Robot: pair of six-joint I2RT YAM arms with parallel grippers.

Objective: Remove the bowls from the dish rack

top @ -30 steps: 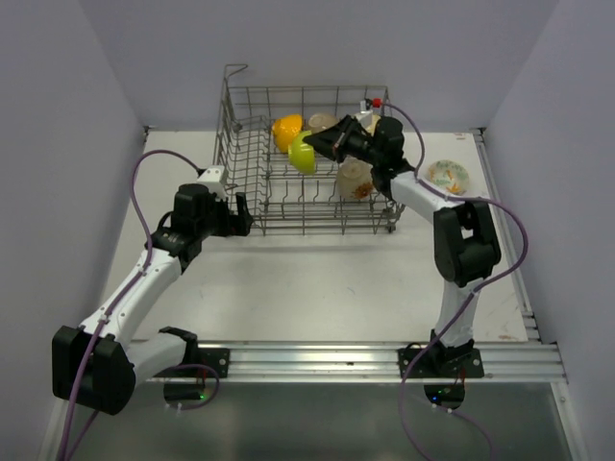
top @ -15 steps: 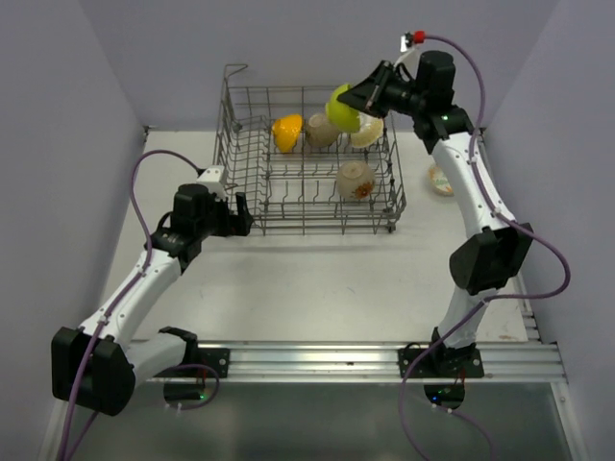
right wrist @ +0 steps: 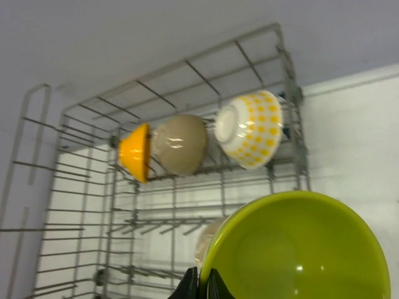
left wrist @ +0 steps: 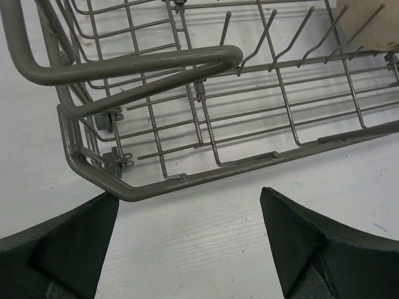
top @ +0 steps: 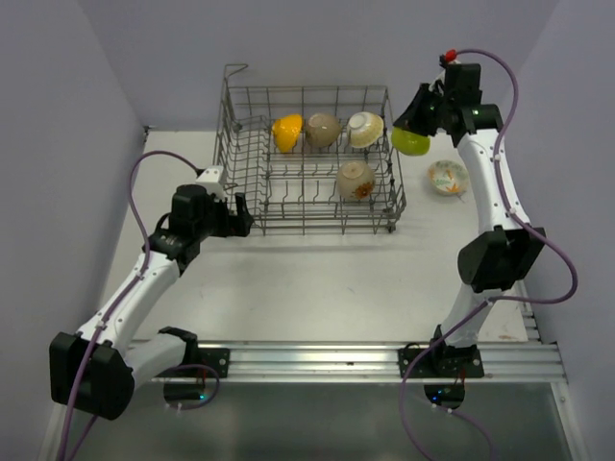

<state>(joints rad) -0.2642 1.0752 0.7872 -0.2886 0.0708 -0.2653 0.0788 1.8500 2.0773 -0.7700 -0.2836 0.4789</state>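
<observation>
My right gripper (top: 419, 123) has carried the green bowl (top: 411, 142) clear of the dish rack (top: 317, 228). Half a second ago it hung over the back right corner; now the bowl is just outside the right wall, above the table (top: 317, 279), its rim pinched between my closed jaws. My left gripper (left wrist: 187, 249) has not moved: its jaws are spread wide and hold nothing, with the near left corner of the rack just ahead of them. The grey wire rack sits to the left of my right jaws, tall-sided, tines upright. It holds an orange bowl (top: 286, 132), a tan bowl (top: 322, 130), a yellow-dotted bowl (top: 365, 129) and a speckled bowl (top: 355, 180). A patterned bowl (top: 447, 177) rests on the table below my right jaws.
</observation>
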